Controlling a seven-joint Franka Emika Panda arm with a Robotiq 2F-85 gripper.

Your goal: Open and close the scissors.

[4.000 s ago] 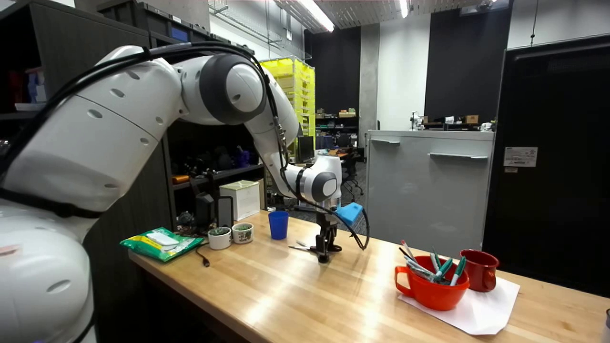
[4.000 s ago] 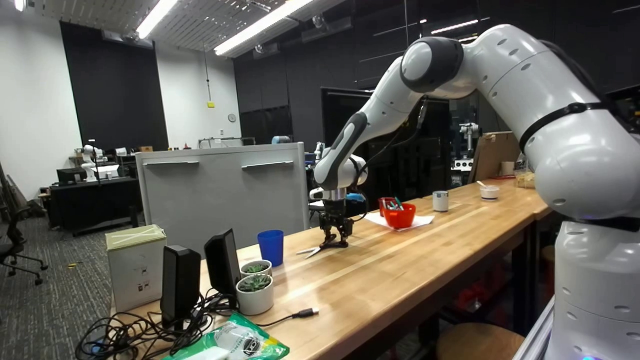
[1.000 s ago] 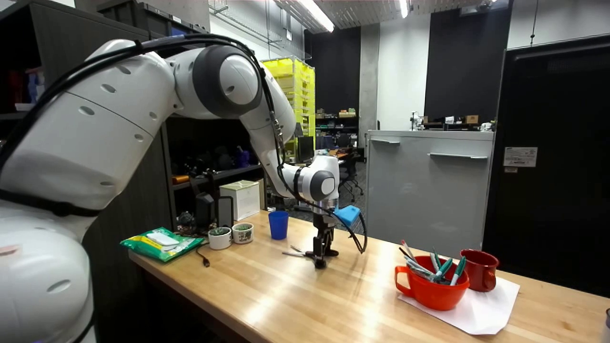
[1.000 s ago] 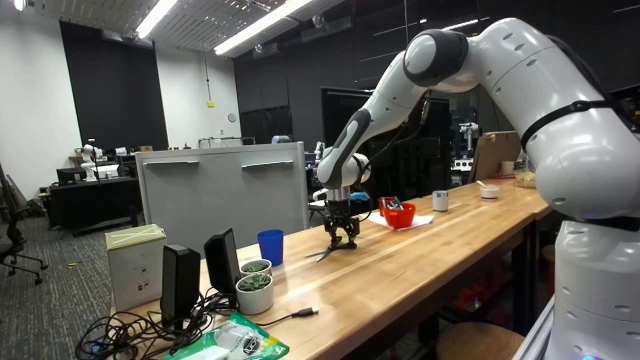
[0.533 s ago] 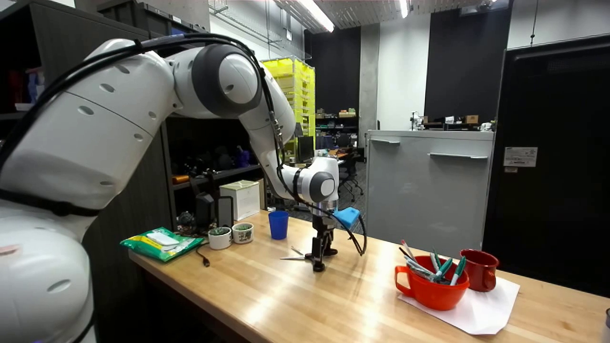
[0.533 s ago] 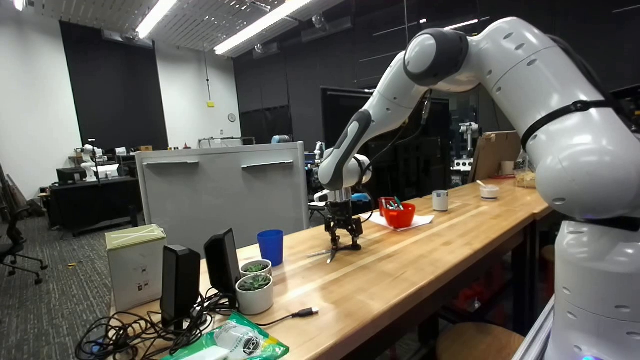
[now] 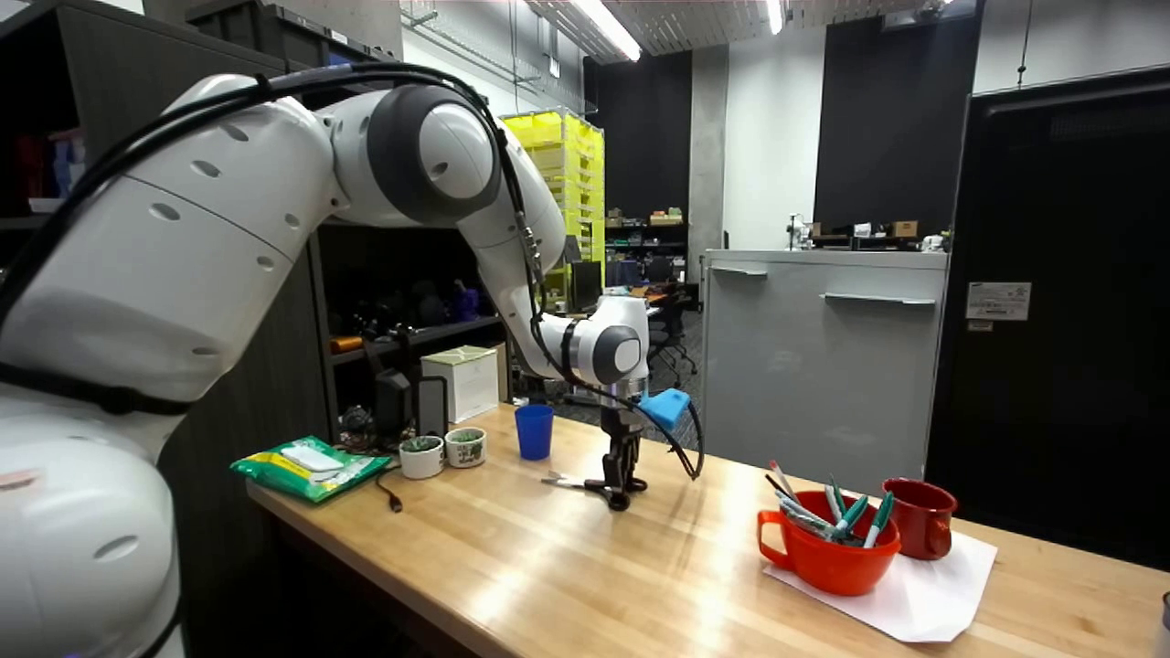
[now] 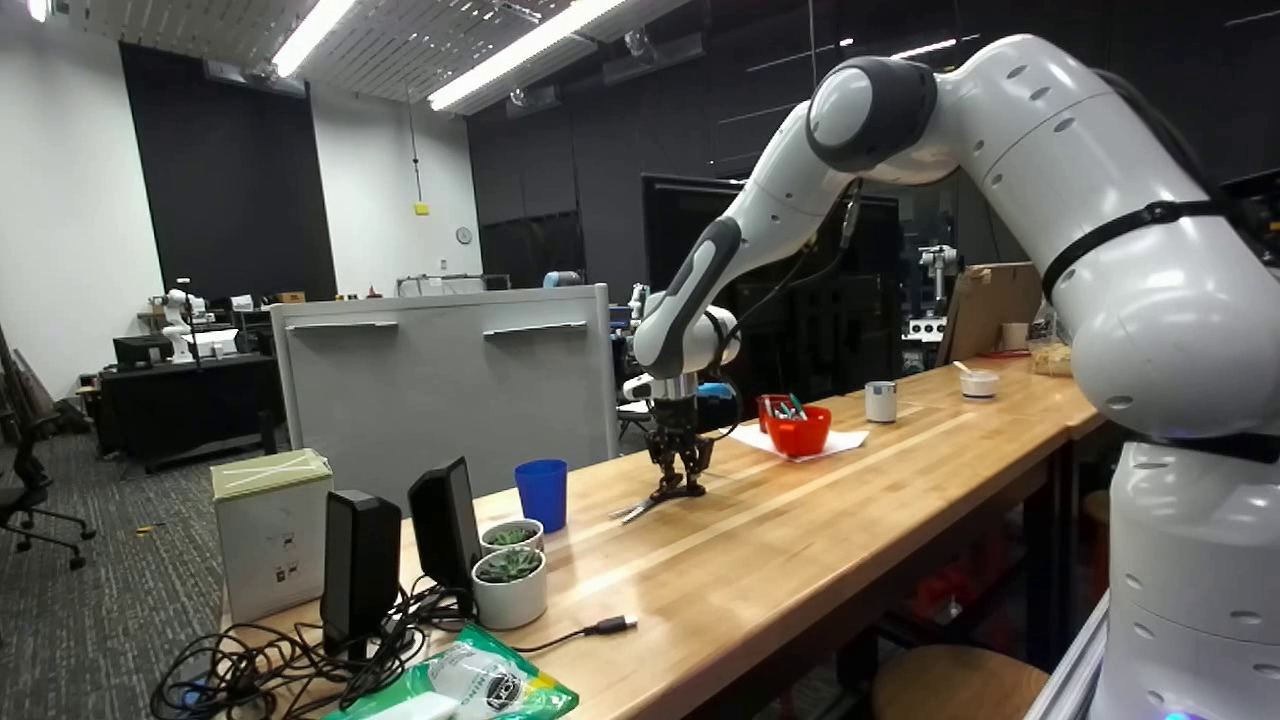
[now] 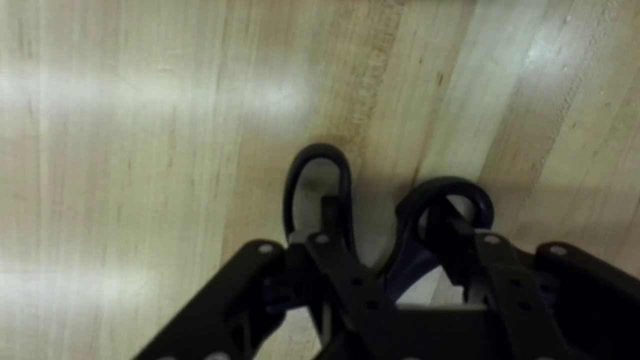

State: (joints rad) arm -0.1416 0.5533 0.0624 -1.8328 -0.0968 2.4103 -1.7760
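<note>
Hand stands spread, a fingertip inside each rounded black loop of the scissors on streaky wood.

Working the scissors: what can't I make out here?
Scissors pivot: wrist view, hidden behind the tool.
Contact with handle loops: wrist view, blurred, dark on dark.
Blades: exact gap too small to judge, both exterior views.
Green packet: in an exterior view, cut by bottom edge.
</note>
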